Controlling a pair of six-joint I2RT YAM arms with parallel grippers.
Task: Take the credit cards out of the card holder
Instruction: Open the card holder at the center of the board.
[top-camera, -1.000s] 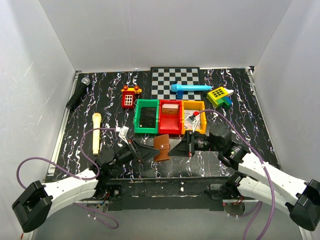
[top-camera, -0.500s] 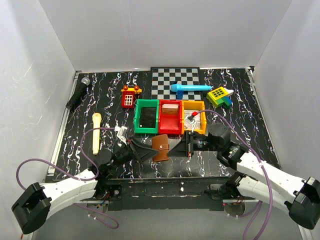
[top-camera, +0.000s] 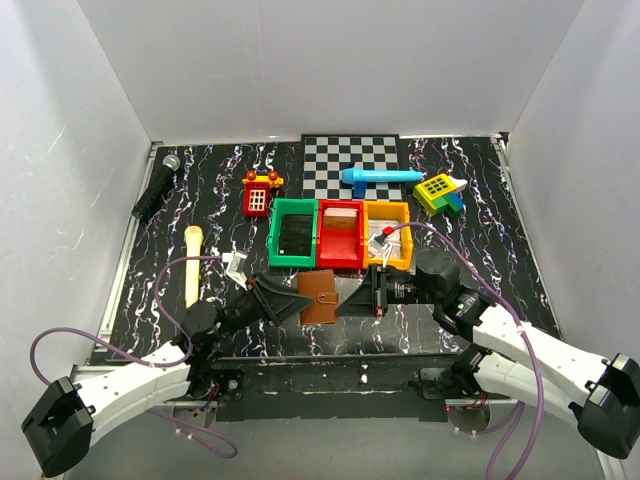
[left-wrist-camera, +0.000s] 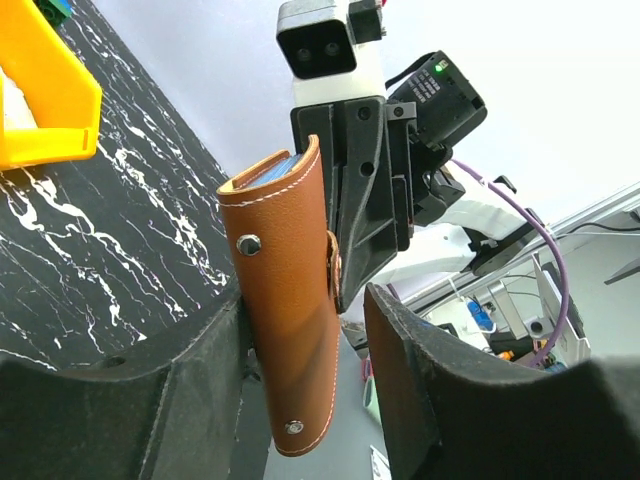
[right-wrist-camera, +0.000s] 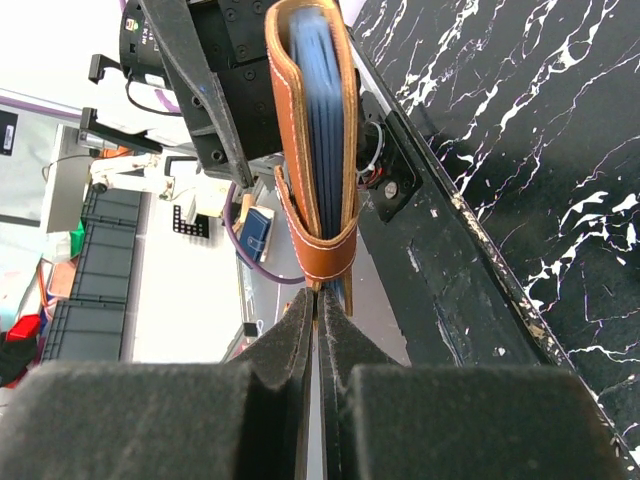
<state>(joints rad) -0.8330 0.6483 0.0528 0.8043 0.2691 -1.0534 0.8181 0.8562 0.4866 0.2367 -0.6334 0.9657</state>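
The left claw (top-camera: 297, 303) straddles the card holder (top-camera: 320, 297) with its jaws apart. In the left wrist view one finger (left-wrist-camera: 190, 380) lies against the brown leather, while the other (left-wrist-camera: 420, 380) has a gap beside it, so nothing is clamped on that side yet. The holder hangs clear of the counter (top-camera: 470, 250), folded shut and on edge, between the two claws and just in front of the red bin (top-camera: 340, 263). It is probably held up like this so the left claw can close over it and take it from the right claw.

The right claw (top-camera: 348, 297) carries the load, its fingers pressed together on the holder's thin edge. That leaves the broad faces and the mouth free for the other arm.

Blue-grey layers show in the holder's open edge. I cannot tell whether they are cards or lining, and no card is out yet.

Three bins stand touching in a row behind it. The green bin (top-camera: 273, 235) holds a dark ridged item and the red one a pale tan block. The yellow bin (top-camera: 387, 205) holds pale, clear items.
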